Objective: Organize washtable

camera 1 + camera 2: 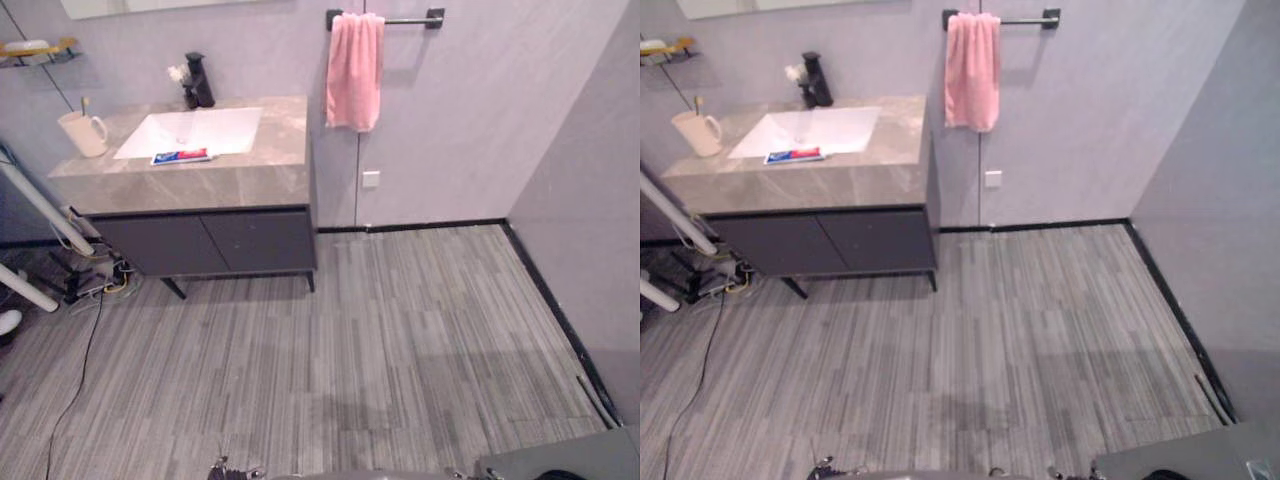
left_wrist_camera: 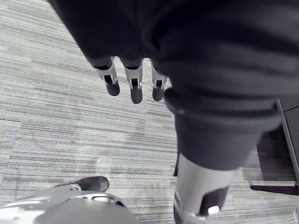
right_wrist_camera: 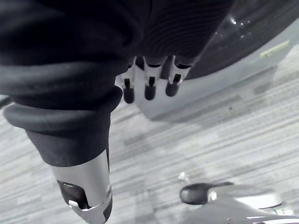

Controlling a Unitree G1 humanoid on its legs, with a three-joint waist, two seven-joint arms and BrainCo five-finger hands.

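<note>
Bathroom — sink vanity (image 1: 200, 188), pink towel (image 1: 354, 70), mug (image 1: 84, 133)

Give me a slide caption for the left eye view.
Grey washtable with white sink, cup, toothpaste tube and black faucet; pink towel hanging on the wall bar.

No legible txt, nos. or signs anywhere. Toothpaste tube (image 1: 181, 156) on the washtable top (image 1: 275, 150), at 6 o'clock of the sink basin (image 1: 232, 124), carries red-and-blue print w/ white marks, too small to read. Small white wall plate (image 1: 371, 179), at 3 o'clock of the cabinet (image 1: 250, 240), shows a plain face.
</note>
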